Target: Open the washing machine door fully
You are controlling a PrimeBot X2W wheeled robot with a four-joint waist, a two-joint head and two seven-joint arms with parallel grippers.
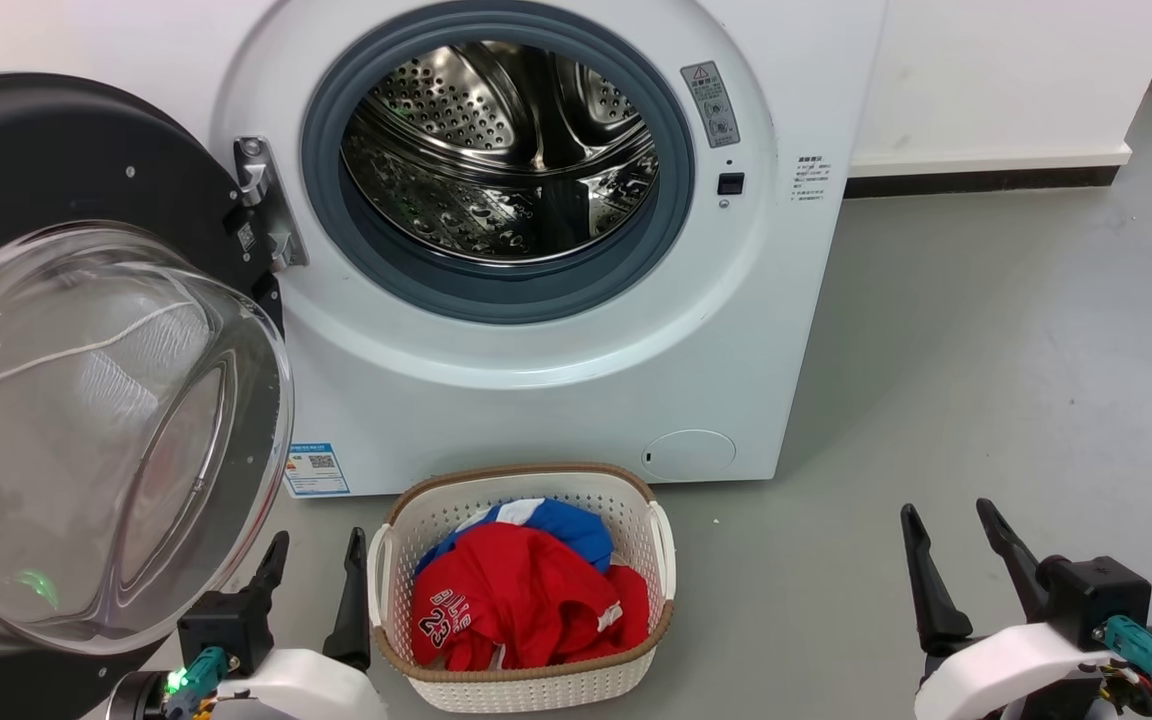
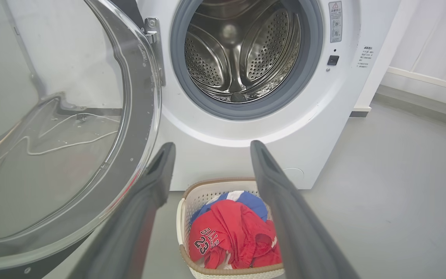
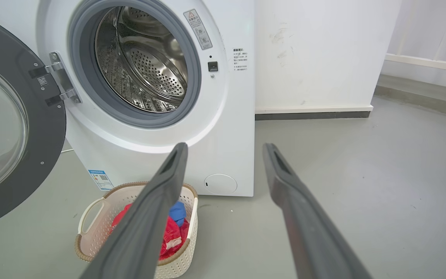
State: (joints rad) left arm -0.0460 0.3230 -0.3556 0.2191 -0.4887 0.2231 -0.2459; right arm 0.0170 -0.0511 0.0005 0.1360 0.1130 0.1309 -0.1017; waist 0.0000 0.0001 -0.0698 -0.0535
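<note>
Judging by the door (image 1: 86,400) standing wide, left of the machine (image 1: 536,390), I reckon the opening is all but done. My left claw (image 1: 318,540) and right claw (image 1: 946,510) hang spread and empty; a last nudge would suit the left.

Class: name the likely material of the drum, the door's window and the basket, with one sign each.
Drum: polished steel, it seems; mirror reflections, punched holes. Washing machine door window: clear glass or plastic; see-through, glossy. Basket: probably cream plastic; moulded lattice, brown woven-look rim.
</note>
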